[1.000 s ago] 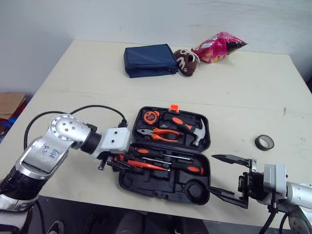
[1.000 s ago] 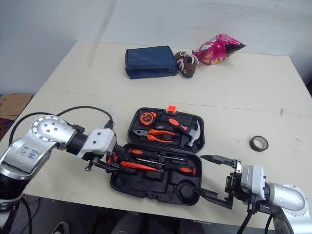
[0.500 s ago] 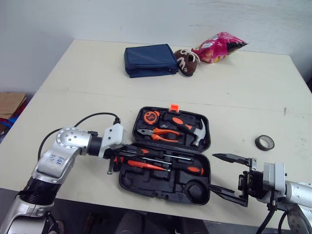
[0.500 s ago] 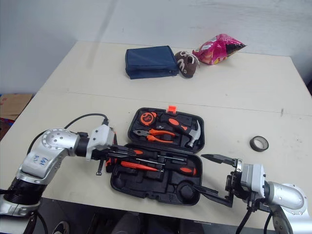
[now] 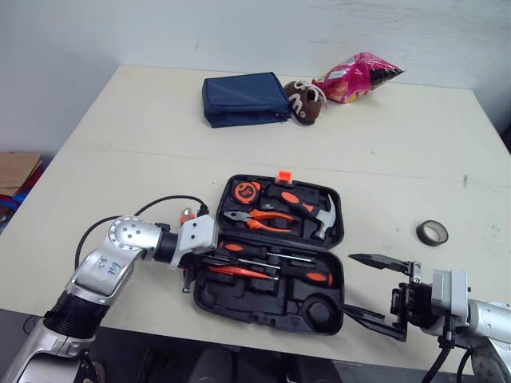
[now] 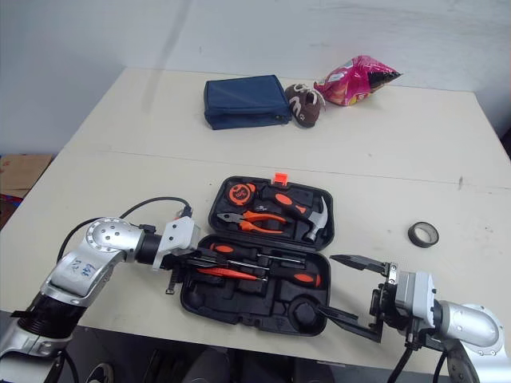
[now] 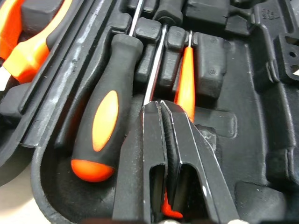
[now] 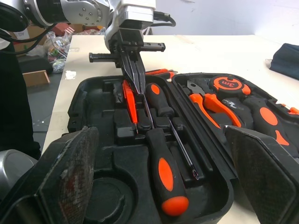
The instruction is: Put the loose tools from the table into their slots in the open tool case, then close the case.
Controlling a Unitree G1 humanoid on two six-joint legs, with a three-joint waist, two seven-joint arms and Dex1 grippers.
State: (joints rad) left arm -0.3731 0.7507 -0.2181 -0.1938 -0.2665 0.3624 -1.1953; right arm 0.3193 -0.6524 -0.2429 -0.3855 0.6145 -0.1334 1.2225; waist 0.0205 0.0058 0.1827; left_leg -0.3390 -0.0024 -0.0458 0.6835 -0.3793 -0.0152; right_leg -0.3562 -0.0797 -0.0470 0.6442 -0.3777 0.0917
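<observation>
The black tool case (image 5: 239,299) lies open near the table's front edge. Its lid half (image 5: 339,227) holds a tape measure, orange pliers (image 5: 263,219) and a hammer. The base half holds screwdrivers with orange-and-black handles (image 7: 105,119). My left gripper (image 5: 211,261) is shut, its tips (image 7: 163,105) down on a slim orange screwdriver (image 7: 185,84) at the base's left end, nothing visible between the fingers. My right gripper (image 5: 371,295) hangs open just off the case's front right corner. A black tape roll (image 5: 432,232) lies on the table to the right.
A small orange-and-black item (image 8: 158,72) lies on the table beside the case's left edge. At the back stand a navy pouch (image 5: 245,98), a brown plush toy (image 5: 306,102) and a pink snack bag (image 5: 359,77). The table's front edge is close to both arms.
My left arm has swung its elbow down and in, and the shut gripper has slid right, further over the screwdrivers in the base. The right gripper has stayed put.
</observation>
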